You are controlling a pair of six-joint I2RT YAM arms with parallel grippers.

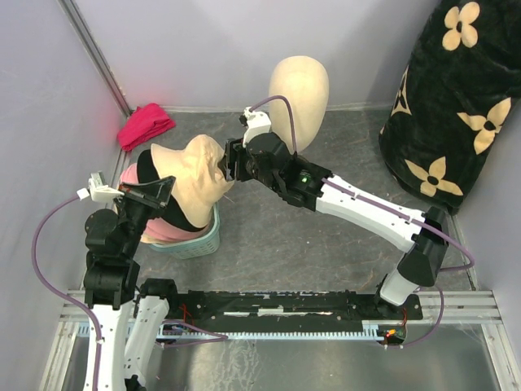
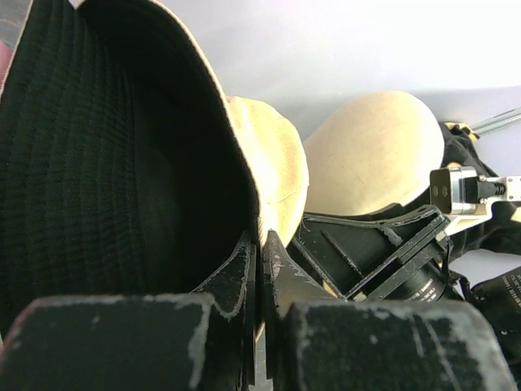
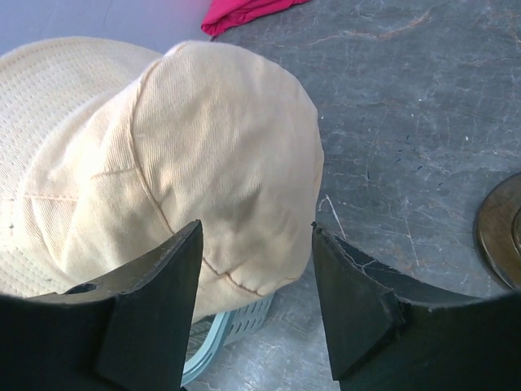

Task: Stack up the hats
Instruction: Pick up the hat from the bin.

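Pinching the brim of the beige bucket hat (image 1: 195,175), the left fingers (image 2: 240,273) are pressed together on the fabric. The hat hangs tilted over a teal basket (image 1: 203,240) on the grey surface (image 1: 277,240), with a pink hat (image 1: 163,234) inside. The right fingers (image 3: 155,277) stand spread either side of the beige crown.

The beige cotton bucket hat (image 1: 195,175), with a round stitched crown, lies tilted on its side atop the pile. Its crown points right, and its brim is raised at the left where the left gripper (image 2: 259,248) pinches it. Its underside shows black ribbed fabric (image 2: 89,163), perhaps a black hat nested inside, perhaps only lining. Beneath, a pink fabric hat (image 1: 163,234) peeks out of a pale teal plastic basket (image 1: 205,238).
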